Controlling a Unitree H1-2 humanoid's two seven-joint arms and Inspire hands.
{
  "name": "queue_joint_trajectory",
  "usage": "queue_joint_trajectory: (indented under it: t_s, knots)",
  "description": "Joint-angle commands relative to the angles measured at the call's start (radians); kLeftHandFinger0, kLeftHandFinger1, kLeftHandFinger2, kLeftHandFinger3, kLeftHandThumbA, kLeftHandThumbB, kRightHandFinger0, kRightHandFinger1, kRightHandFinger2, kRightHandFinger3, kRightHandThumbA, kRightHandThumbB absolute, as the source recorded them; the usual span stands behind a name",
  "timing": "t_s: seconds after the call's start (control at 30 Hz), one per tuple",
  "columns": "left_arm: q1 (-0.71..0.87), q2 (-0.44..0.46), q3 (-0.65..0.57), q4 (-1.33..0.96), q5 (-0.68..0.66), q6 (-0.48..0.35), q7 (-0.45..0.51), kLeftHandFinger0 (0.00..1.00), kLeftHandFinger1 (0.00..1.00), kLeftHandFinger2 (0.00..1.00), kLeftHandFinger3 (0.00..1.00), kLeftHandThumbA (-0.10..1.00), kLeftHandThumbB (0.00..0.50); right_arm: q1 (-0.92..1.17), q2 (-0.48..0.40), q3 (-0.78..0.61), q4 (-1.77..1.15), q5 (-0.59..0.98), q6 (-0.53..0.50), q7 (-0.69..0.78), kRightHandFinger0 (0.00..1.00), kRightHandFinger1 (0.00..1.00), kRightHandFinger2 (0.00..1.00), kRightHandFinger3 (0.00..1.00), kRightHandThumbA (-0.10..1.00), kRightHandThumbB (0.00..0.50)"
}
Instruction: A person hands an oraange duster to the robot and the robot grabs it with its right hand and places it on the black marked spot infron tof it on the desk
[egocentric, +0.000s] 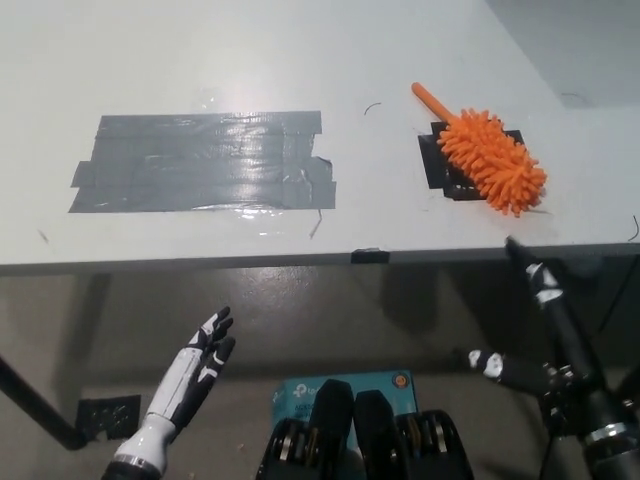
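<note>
The orange duster lies on the white desk at the right, its fluffy head over the black marked spot and its handle pointing up-left. My black right hand hangs below the desk's front edge at the lower right, open, fingers spread, holding nothing. Down at the lower left, below the desk, my white left hand rests open.
A large patch of grey tape covers the desk's left middle. A small black mark sits on the front edge. A table leg slants at the lower left. A teal box lies on the floor.
</note>
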Motion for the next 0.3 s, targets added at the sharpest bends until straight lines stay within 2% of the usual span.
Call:
queue_joint_trajectory:
  t_s: [0.0,0.27]
  knots:
    - [0.012,-0.002,-0.005,-0.019,0.033,-0.048,0.031,1.00,1.00,1.00,1.00,1.00,0.133,-0.017,-0.004,0.029,0.113,0.025,-0.131,0.027,1.00,1.00,1.00,1.00,1.00,0.241]
    - [0.019,-0.011,0.002,-0.026,0.036,-0.049,0.032,1.00,1.00,1.00,1.00,1.00,0.139,-0.039,-0.034,0.051,0.198,0.040,-0.124,0.081,1.00,1.00,1.00,1.00,1.00,0.251]
